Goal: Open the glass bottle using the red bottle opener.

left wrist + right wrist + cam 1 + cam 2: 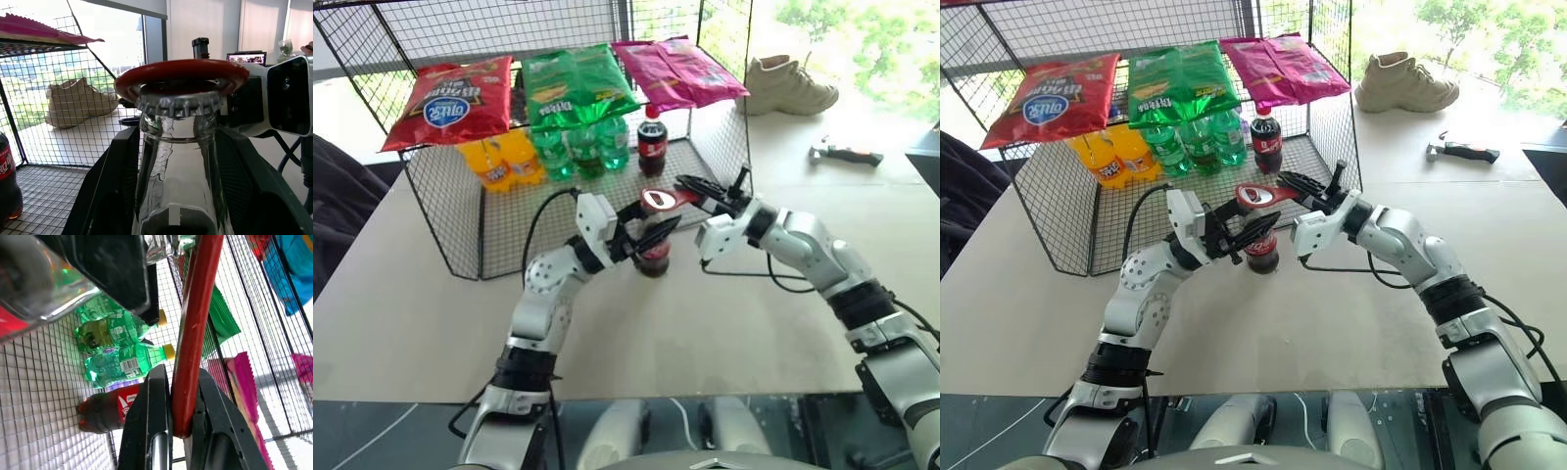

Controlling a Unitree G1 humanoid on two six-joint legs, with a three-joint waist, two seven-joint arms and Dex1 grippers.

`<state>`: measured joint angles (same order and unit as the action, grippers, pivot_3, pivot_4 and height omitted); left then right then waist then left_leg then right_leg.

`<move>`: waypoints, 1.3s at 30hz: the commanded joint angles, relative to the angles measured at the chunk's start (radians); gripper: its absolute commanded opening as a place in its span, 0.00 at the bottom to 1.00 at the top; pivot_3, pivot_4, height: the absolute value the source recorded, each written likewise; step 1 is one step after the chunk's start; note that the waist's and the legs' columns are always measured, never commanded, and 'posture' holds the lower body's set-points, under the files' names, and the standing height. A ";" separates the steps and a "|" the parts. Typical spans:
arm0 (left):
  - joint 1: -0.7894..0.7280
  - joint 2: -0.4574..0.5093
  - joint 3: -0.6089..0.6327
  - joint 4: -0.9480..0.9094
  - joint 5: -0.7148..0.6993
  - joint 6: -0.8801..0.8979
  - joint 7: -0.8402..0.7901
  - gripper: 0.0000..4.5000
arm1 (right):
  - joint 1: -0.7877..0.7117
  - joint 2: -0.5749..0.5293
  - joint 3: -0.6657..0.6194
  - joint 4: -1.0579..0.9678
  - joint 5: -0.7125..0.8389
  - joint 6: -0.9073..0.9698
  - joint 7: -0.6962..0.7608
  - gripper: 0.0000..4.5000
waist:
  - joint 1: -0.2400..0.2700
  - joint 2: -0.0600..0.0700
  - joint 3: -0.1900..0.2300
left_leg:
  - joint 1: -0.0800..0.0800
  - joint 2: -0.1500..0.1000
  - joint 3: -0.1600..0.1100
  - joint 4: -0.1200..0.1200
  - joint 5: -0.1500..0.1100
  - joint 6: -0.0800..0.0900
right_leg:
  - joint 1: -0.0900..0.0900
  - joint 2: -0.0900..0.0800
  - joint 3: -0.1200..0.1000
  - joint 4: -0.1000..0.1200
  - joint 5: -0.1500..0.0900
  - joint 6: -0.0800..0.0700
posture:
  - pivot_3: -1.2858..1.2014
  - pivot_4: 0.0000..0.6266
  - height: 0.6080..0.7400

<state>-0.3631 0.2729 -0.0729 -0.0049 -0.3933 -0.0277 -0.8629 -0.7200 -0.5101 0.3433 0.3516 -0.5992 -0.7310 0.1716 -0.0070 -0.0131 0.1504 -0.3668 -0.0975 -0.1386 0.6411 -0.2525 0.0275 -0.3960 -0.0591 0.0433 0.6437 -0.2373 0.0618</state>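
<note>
Left wrist view: slim clear glass bottle [178, 166] with crimped metal crown cap [178, 104], upright between the left gripper's [651, 233] two black fingers, grasped at the neck. Flat red bottle opener [182, 74], ring head seated over the cap, touching its top. Right gripper [182, 396]: clenched on the opener's handle, just right of the bottle. Opener's long axis near level, running left to right. Right forearm reaches in from the right; left arm bent, from the near left. Judgement: levering the handle comes next.
</note>
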 commanded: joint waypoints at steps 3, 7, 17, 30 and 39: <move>0.005 0.001 -0.024 0.036 0.033 0.020 0.005 0.45 | -0.065 -0.012 -0.012 -0.014 -0.004 -0.051 -0.006 0.00 | 0.001 0.000 0.000 | -0.001 0.000 0.000 0.000 0.000 0.000 | 0.000 0.000 0.000 0.000 0.000 0.000 | 0.52 0.24 0.94; 0.003 -0.005 -0.028 0.045 0.035 0.017 0.006 0.45 | -0.092 -0.027 -0.025 -0.006 -0.014 -0.064 -0.017 0.00 | 0.003 0.000 0.001 | -0.001 0.000 0.000 0.000 0.000 0.000 | -0.001 0.000 0.000 0.000 0.000 0.000 | 0.52 0.24 0.94; -0.002 -0.011 -0.034 0.056 0.032 0.018 0.002 0.45 | -0.133 -0.075 -0.055 0.003 -0.099 -0.097 -0.125 0.00 | 0.018 0.001 0.002 | -0.002 -0.001 0.000 0.000 0.000 0.000 | -0.002 -0.001 0.000 0.000 0.000 0.000 | 0.52 0.24 0.94; 0.006 -0.004 -0.030 0.058 0.029 0.024 0.000 0.45 | -0.125 -0.082 -0.063 0.012 -0.108 -0.095 -0.189 0.00 | 0.018 0.001 0.002 | -0.002 0.000 0.000 -0.002 0.000 0.000 | -0.003 0.000 0.000 -0.001 0.000 0.000 | 0.52 0.24 0.94; 0.016 -0.002 -0.021 0.030 0.019 0.028 0.003 0.45 | -0.080 -0.025 -0.101 0.026 0.063 -0.049 -0.152 0.00 | 0.015 0.001 0.002 | -0.002 0.000 0.000 -0.002 0.000 0.000 | -0.003 0.000 0.001 -0.001 0.000 0.000 | 0.52 0.24 0.94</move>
<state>-0.3761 0.2582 -0.0809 0.0023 -0.3945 -0.0289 -0.8640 -0.8028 -0.5436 0.2894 0.3864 -0.6051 -0.7939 0.0155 0.0081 -0.0119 0.1525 -0.3688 -0.0973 -0.1382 0.6385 -0.2522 0.0272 -0.3986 -0.0593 0.0440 0.6424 -0.2372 0.0614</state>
